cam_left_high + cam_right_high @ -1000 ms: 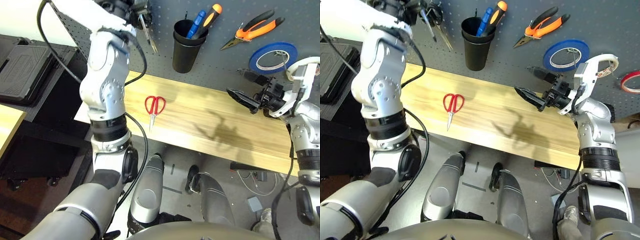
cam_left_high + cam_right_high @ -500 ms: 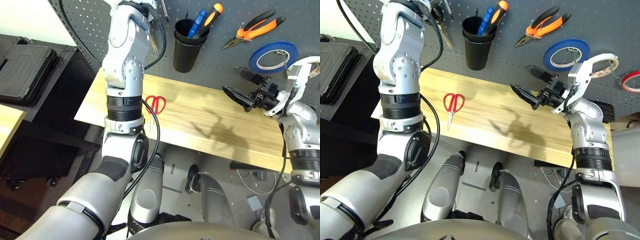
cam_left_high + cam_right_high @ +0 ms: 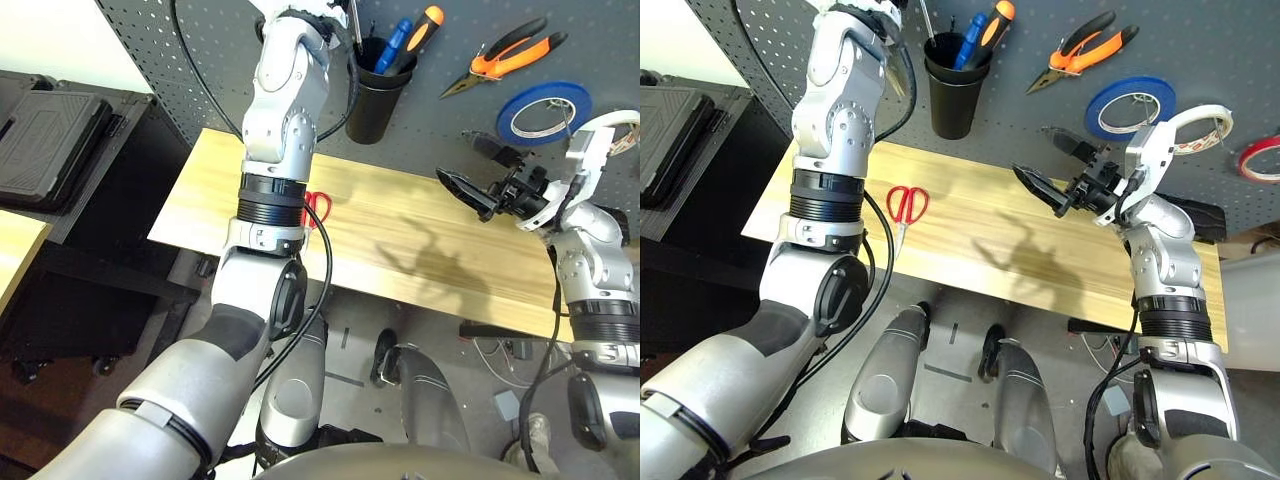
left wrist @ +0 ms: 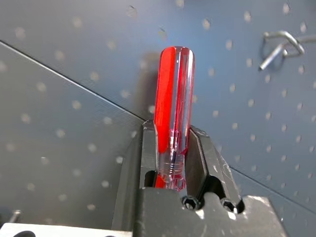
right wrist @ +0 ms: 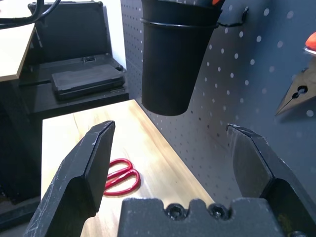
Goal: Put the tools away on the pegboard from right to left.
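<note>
Red-handled screwdriver [image 4: 173,113] upright at pegboard [image 4: 74,123]; red scissors [image 3: 906,207] on table

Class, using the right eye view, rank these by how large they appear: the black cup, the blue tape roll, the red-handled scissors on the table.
1. Black cup, clearly largest.
2. Blue tape roll.
3. Red-handled scissors.

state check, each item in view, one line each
red-handled screwdriver: held in the left end effector, up at the pegboard, shaft near the black cup
right end effector: open, empty, above the table
red-handled scissors: closed, flat on table
orange-and-black pliers: hung on pegboard
blue tape roll: hung
red tape ring: hung
black cup: holds two tools
</note>
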Available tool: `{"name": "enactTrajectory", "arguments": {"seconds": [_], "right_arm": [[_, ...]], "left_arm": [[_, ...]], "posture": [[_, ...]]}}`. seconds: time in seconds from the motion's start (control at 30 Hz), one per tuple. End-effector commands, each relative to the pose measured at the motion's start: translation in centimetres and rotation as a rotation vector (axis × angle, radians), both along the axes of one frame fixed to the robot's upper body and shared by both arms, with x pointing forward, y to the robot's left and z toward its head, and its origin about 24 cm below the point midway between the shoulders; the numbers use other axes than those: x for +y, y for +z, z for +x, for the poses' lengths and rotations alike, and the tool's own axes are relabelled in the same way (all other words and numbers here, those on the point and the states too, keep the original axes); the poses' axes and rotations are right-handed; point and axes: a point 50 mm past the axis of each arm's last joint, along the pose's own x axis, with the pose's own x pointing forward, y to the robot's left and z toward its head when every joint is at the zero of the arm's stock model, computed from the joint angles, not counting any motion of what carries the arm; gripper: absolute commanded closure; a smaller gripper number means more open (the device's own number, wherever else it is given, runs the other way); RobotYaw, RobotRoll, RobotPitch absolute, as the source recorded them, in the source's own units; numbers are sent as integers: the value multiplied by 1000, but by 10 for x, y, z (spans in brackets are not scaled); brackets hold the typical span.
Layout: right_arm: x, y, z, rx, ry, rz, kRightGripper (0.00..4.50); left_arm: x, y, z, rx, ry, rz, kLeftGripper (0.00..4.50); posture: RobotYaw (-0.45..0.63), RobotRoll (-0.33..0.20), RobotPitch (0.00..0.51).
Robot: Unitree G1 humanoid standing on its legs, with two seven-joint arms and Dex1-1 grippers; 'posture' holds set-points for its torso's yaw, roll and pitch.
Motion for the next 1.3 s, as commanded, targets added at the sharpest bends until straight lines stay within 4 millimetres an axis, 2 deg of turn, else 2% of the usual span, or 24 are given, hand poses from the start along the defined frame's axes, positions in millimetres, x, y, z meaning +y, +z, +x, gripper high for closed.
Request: {"name": "enactTrajectory", "arguments": {"seconds": [0.03,0.23,0.4,0.57,0.73,0.87,0.97,1.1,1.3], "right_arm": [[2,-3,-2,-8,-3,-11,0],[3,-2,1,-15,-9,-12,0],[4,-3,2,-15,-11,-15,0],[6,-5,3,-15,-4,-25,0],[7,-7,4,-14,9,-26,0],[9,-11,2,-9,27,-33,0],[11,-16,0,1,45,-42,0],[15,-26,-4,35,75,-77,0],[20,-47,-9,94,77,-155,0]], "left_arm": [[-11,-8,0,-6,-8,64,3697],[-16,-23,2,14,-3,163,3697],[-17,-28,1,20,-2,189,1900],[-13,-22,-1,6,8,184,24],[-3,-8,-6,-31,32,156,24],[15,8,-20,-87,77,160,24],[29,9,-30,-97,112,188,24],[47,-6,-41,-51,163,262,24],[72,-61,-58,137,218,358,24]], "posture": [[268,0,262],[272,0,263],[279,0,263],[288,0,262],[291,0,261],[293,0,261],[296,0,263],[305,0,268],[327,0,277]]}}
